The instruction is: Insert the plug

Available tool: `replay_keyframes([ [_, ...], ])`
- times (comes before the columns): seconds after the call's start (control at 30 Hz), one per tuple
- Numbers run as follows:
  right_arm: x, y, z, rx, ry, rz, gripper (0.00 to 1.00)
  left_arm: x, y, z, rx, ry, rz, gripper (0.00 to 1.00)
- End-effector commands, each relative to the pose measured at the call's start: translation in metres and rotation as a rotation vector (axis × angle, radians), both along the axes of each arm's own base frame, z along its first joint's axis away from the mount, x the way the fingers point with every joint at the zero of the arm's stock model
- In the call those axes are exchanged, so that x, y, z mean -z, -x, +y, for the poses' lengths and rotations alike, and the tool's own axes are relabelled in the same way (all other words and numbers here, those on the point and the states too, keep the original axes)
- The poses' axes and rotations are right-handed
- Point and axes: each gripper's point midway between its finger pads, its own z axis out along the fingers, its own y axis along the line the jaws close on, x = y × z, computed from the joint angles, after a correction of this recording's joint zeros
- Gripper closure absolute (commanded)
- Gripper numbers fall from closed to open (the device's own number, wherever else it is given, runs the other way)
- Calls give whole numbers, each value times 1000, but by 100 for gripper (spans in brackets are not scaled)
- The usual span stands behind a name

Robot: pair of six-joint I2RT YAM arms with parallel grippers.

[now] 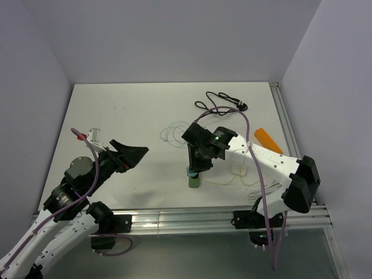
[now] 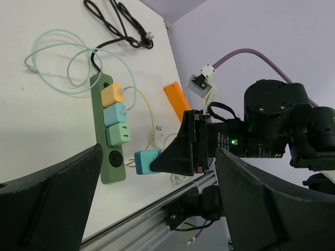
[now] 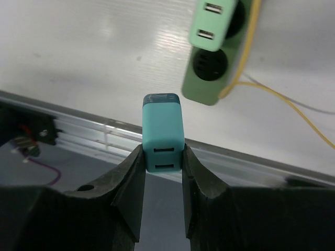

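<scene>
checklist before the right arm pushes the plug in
1. Grip: ok. The right gripper is shut on the teal plug.
2. Empty socket on the power strip unblocked: ok. The yellow cable only skirts the strip's edge.
3. Plug over the socket: not ok. It sits off to the side.
4. Prong orientation: cannot tell, the prongs are hidden.
5. Left gripper out of the way: ok. It is open and away from the strip.

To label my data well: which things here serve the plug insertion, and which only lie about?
Job: teal plug in the right tool; green power strip, its free socket.
Lying about: orange block; black cable; three chargers already plugged in.
</scene>
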Motion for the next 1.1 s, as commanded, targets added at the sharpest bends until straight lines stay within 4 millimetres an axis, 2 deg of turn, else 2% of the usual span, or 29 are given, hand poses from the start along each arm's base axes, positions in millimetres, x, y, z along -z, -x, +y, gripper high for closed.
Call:
replay_keyframes([
  [0.0, -10, 1, -18, 60, 91, 18, 100, 8, 0, -5, 19, -11, 31, 7],
  [0.2, 10, 0, -11, 80, 170, 105, 100, 18, -6, 1, -16, -79, 36, 5],
  [0.5, 32, -13, -9, 111, 260, 139, 100, 15, -7, -3, 3, -89, 19, 4],
  [0.67, 37, -25, -7, 129, 275, 113, 100, 22, -7, -9, 28, -91, 24, 4],
  [1.07, 52, -34, -7, 149, 285, 92, 100, 19, -3, -7, 39, -97, 6, 5],
])
